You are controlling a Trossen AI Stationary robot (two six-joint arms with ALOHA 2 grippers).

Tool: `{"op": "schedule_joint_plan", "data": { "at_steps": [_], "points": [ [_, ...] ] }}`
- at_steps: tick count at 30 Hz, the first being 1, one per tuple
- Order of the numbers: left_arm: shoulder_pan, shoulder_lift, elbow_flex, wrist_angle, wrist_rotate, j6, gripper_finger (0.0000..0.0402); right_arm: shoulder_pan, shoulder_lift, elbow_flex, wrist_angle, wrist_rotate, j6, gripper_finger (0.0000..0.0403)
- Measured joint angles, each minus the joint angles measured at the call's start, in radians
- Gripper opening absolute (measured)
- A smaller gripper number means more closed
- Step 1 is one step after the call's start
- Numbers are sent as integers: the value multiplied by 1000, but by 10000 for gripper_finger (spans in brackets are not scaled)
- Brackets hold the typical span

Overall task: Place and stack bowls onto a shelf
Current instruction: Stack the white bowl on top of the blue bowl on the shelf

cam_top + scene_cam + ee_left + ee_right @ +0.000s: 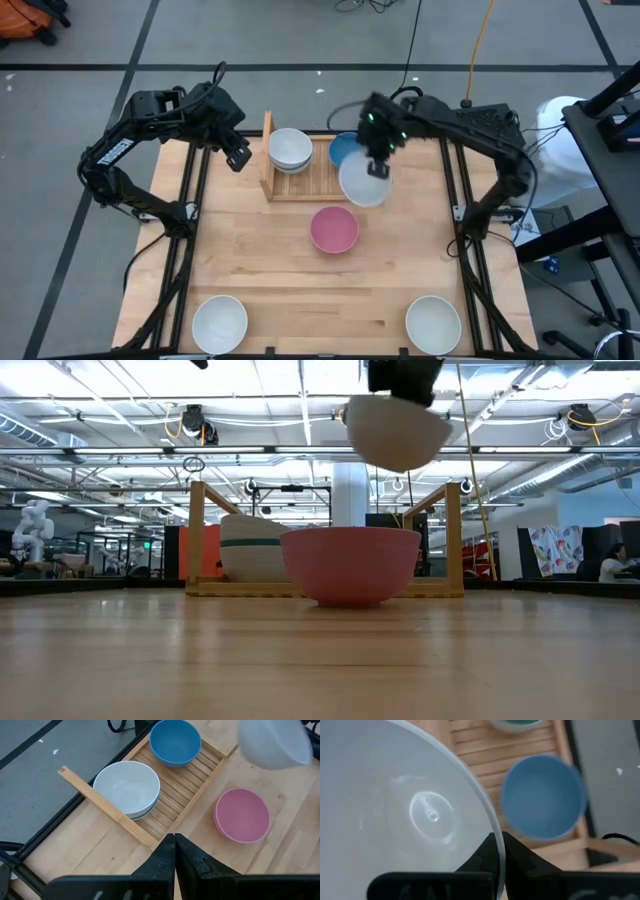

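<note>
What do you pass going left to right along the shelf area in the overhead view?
Left hand → upright wooden side board of the shelf → stack of white round bowls → blue round bowl → white round bowl held up by the right hand.

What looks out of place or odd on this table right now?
Nothing is spilled or broken. The only oddity: a white bowl hangs tilted in the air over the shelf, pinched by its rim in the right gripper.
</note>
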Motion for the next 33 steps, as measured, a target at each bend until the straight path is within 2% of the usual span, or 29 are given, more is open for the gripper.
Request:
{"op": "schedule_joint_plan", "data": {
  "at_steps": [6,11,14,18,22,33],
  "points": [
    [0,0,0,0,0,2,6,-114,157,167,2,-6,-61,0],
    [0,0,0,0,0,2,6,-187,276,245,13,-9,-88,0],
    [0,0,0,0,0,4,6,-225,332,253,35,-14,-87,0],
    [0,0,0,0,0,4,6,-270,402,253,71,-92,-87,0],
    [0,0,0,0,0,4,6,-307,456,253,110,-117,-83,0],
    [0,0,0,0,0,48,6,-373,524,253,55,-117,-82,0]
  ]
}}
